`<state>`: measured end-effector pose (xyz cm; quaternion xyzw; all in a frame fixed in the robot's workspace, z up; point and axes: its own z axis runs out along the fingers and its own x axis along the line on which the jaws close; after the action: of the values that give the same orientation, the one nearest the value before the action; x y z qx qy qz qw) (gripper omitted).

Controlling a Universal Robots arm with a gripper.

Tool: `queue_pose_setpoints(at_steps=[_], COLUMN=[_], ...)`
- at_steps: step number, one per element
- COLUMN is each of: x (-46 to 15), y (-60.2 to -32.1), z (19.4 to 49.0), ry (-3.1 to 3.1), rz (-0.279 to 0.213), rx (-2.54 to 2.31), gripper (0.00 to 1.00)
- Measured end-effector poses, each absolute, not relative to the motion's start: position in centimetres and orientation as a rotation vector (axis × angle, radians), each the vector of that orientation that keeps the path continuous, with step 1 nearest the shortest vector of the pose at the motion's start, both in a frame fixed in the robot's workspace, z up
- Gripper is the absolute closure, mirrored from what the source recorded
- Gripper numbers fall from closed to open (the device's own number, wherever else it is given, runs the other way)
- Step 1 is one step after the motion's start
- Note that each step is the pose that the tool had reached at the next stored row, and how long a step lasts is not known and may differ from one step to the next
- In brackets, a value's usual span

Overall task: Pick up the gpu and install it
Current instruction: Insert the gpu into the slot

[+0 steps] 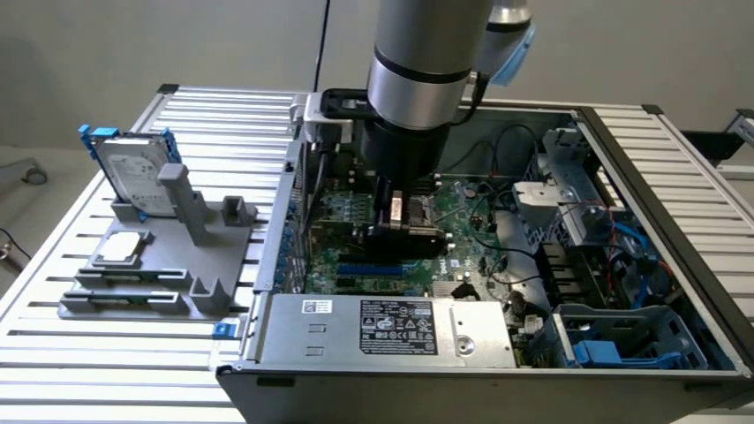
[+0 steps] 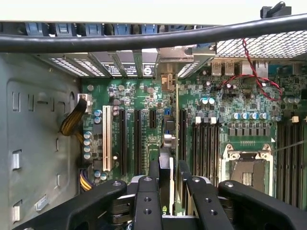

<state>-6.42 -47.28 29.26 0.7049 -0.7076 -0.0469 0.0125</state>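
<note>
My gripper [image 2: 168,178] is down inside the open computer case [image 1: 659,177], above the green motherboard [image 2: 144,96]. Its two black fingers [image 2: 153,173] are shut on the gpu [image 2: 166,139]. The gpu shows edge-on as a thin green board with a dark cover. It runs along the black expansion slots [image 2: 138,139], and its silver end bracket [image 2: 167,80] sits by the case's rear slot openings. Whether the card sits in a slot cannot be told. In the exterior view the gripper [image 1: 407,225] hangs over the board's middle, with the arm hiding most of the card.
A silver hard drive in a blue frame [image 1: 132,172] stands on a grey fixture [image 1: 177,265] at the exterior view's left. The power supply [image 1: 389,327] fills the case's near end. A black cable [image 2: 144,39] crosses the wrist view. The CPU socket [image 2: 247,167] and memory slots [image 2: 206,143] lie beside the card.
</note>
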Motion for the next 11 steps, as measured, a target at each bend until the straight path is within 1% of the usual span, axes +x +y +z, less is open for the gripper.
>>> queue_pose_setpoints(at_steps=[11], x=[-6.51], y=[-47.28], z=[28.89], ry=[-2.205], rz=[-0.148], rx=[2.196], gripper=[0.73])
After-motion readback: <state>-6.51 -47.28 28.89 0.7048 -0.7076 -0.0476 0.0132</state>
